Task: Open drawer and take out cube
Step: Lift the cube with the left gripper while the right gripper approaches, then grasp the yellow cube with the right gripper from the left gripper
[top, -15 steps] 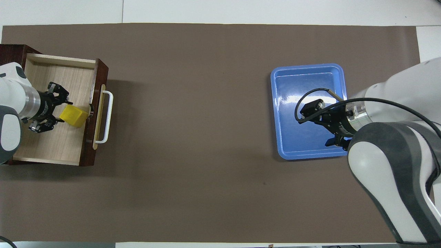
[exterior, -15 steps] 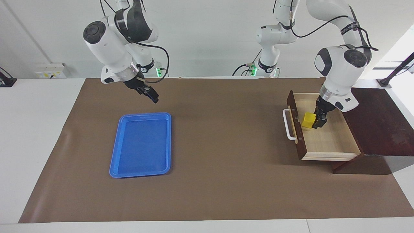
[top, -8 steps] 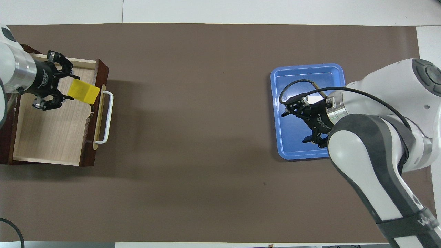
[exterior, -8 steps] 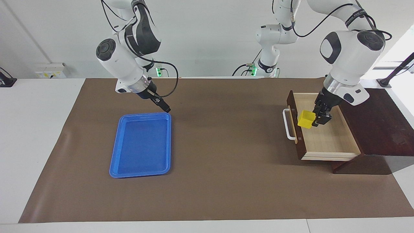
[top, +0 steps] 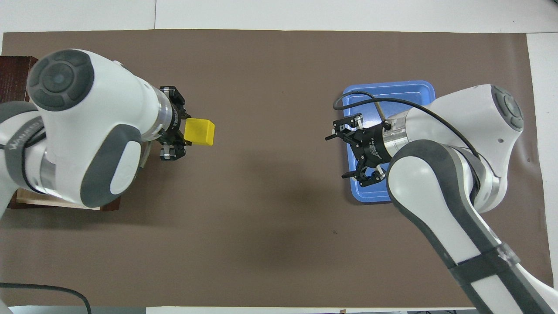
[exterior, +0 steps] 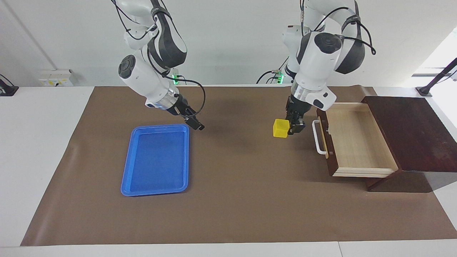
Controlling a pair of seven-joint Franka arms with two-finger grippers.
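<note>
One camera sits high across the counter (exterior: pixel 228 214), facing the two robots, so their bases stand at the top of its frame. The other hangs high above the robots' own end, looking forward and steeply down — the arms enter from its bottom edge. Both take in the whole brown mat (top: pixel 279 244), half a turn apart — the blue tray (exterior: pixel 155 160) and the open drawer (exterior: pixel 357 142) swap ends.

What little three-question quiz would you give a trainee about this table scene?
1. True or false: the cube lies in the drawer.
2. The left gripper is: A open, B shut on the cube.
3. What does the right gripper hang beside?

Key:
1. False; the cube is held up over the brown mat.
2. B.
3. The blue tray, at the corner nearest the robots, fingers open.
</note>
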